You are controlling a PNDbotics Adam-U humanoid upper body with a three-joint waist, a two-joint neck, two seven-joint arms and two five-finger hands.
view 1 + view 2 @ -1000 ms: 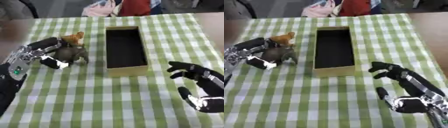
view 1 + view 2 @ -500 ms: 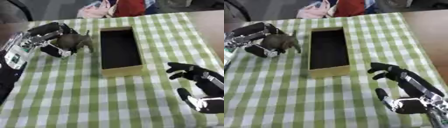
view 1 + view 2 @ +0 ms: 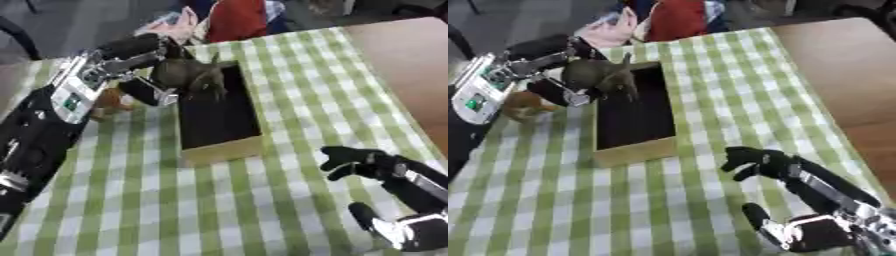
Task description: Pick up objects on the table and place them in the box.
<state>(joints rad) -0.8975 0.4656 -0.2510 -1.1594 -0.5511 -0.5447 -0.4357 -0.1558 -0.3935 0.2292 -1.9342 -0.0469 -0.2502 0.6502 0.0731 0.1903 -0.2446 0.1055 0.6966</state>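
- Grey-brown toy animal [image 3: 190, 76] is held in the left hand [image 3: 140, 67], fingers and thumb curled round its body, so that it hangs over the far end of the box [image 3: 223, 149], ready for release.
- Orange toy [image 3: 108, 101] lies on the checked cloth [image 3: 262, 200] just left of the box, not yet picked up.
- Right hand [image 3: 367, 165] rests idle at lower right, fingers relaxed, holding nothing.
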